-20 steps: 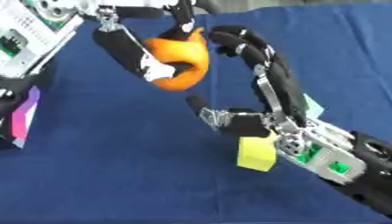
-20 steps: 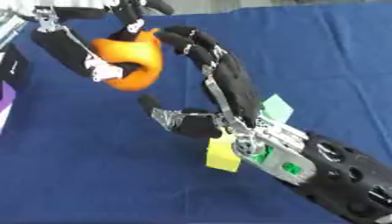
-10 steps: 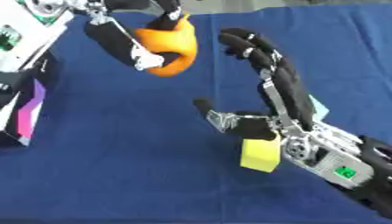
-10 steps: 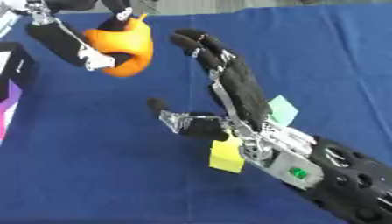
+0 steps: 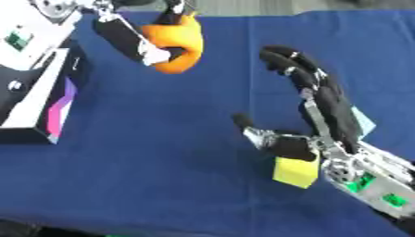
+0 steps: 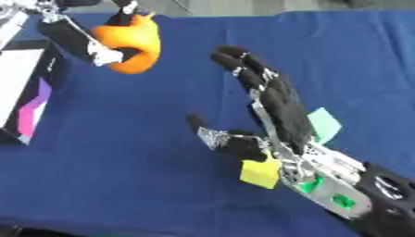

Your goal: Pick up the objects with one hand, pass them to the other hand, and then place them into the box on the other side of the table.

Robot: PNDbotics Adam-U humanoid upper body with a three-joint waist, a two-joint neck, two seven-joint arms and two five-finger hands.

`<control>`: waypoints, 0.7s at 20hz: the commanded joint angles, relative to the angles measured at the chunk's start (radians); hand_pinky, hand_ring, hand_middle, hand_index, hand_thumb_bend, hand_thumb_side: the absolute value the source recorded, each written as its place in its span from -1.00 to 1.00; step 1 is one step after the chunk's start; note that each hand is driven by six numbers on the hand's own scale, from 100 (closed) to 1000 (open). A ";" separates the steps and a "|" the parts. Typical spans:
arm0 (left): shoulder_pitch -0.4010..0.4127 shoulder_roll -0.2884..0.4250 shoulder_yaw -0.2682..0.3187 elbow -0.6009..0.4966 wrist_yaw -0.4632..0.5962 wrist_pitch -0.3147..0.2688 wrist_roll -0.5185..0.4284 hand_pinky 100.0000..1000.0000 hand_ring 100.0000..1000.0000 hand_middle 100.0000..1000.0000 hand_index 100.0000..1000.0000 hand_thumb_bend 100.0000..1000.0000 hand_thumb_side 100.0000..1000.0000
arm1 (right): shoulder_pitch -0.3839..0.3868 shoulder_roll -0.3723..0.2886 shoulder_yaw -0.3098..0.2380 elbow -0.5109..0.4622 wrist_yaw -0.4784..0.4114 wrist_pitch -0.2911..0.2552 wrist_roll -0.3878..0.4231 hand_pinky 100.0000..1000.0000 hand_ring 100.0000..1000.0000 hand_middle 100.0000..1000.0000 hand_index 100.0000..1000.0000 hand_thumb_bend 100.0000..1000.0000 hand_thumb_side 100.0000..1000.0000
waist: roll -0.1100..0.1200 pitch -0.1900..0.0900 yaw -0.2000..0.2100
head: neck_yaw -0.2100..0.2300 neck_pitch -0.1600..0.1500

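The left hand [image 5: 134,39] grips the orange toy [image 5: 174,44] in the air just right of the box [image 5: 36,99]. It could slip out short of the box. The right hand [image 6: 275,104] is open, empty.

The box [image 5: 36,88] lies far left, a cube [image 5: 296,171] and flat card [image 6: 324,125] lie right

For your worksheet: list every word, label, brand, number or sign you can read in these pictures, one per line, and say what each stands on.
No text can be read anywhere.
Box: purple and pink shapes on its side, no letters to be made out.
Right hand: green patches near its wrist, too blurred to read.
Orange object in the left hand, yellow block, green card: plain, no marks.
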 commanded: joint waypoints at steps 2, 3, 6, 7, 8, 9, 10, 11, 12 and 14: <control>0.008 0.087 0.072 0.036 -0.039 -0.011 0.058 0.32 1.00 -0.68 -0.43 -0.88 -1.00 | 0.009 -0.028 0.007 -0.010 0.038 -0.002 0.003 0.20 0.32 0.61 0.72 -0.35 -0.18 | -0.005 -0.027 -0.001 | 0.049 -0.030; 0.014 0.096 0.078 0.044 -0.046 -0.014 0.067 0.32 1.00 -0.68 -0.43 -0.88 -1.00 | 0.014 -0.029 0.009 -0.010 0.045 -0.002 0.004 0.20 0.32 0.60 0.71 -0.34 -0.18 | -0.008 -0.027 -0.001 | 0.056 -0.035; 0.038 0.127 0.101 0.068 -0.069 -0.017 0.094 0.32 1.00 -0.68 -0.43 -0.88 -1.00 | 0.034 -0.030 0.013 -0.010 0.066 -0.001 -0.001 0.21 0.32 0.60 0.70 -0.34 -0.18 | -0.016 -0.026 -0.002 | 0.072 -0.048; 0.046 0.137 0.110 0.075 -0.076 -0.016 0.103 0.32 1.00 -0.68 -0.43 -0.90 -1.00 | 0.040 -0.030 0.015 -0.010 0.073 -0.001 -0.004 0.21 0.33 0.60 0.70 -0.34 -0.18 | -0.020 -0.026 -0.003 | 0.077 -0.052; 0.053 0.146 0.120 0.084 -0.082 -0.014 0.113 0.32 1.00 -0.68 -0.43 -0.91 -1.00 | 0.047 -0.030 0.016 -0.010 0.079 0.000 -0.007 0.22 0.33 0.59 0.70 -0.34 -0.18 | -0.023 -0.026 -0.003 | 0.083 -0.056; 0.059 0.154 0.130 0.093 -0.088 -0.012 0.123 0.32 1.00 -0.68 -0.42 -0.93 -1.00 | 0.053 -0.030 0.018 -0.010 0.085 0.000 -0.009 0.22 0.33 0.59 0.70 -0.34 -0.18 | -0.026 -0.025 -0.004 | 0.088 -0.060; 0.066 0.162 0.141 0.104 -0.093 -0.008 0.133 0.32 1.00 -0.68 -0.42 -0.95 -1.00 | 0.059 -0.030 0.020 -0.010 0.092 0.001 -0.011 0.22 0.33 0.59 0.70 -0.34 -0.18 | -0.029 -0.024 -0.006 | 0.094 -0.064; 0.072 0.169 0.152 0.114 -0.099 -0.005 0.144 0.33 1.00 -0.68 -0.42 -0.96 -1.00 | 0.064 -0.030 0.021 -0.010 0.099 0.001 -0.014 0.22 0.33 0.59 0.70 -0.34 -0.17 | -0.032 -0.024 -0.008 | 0.099 -0.068; 0.078 0.177 0.164 0.125 -0.105 -0.001 0.154 0.33 1.00 -0.68 -0.42 -0.98 -1.00 | 0.070 -0.029 0.023 -0.010 0.106 0.000 -0.017 0.23 0.33 0.58 0.69 -0.34 -0.17 | -0.035 -0.023 -0.010 | 0.105 -0.071; 0.090 0.189 0.187 0.149 -0.118 0.008 0.174 0.34 1.00 -0.68 -0.42 -1.00 -1.00 | 0.080 -0.029 0.027 -0.010 0.118 0.000 -0.021 0.22 0.33 0.58 0.69 -0.33 -0.17 | -0.039 -0.021 -0.013 | 0.114 -0.077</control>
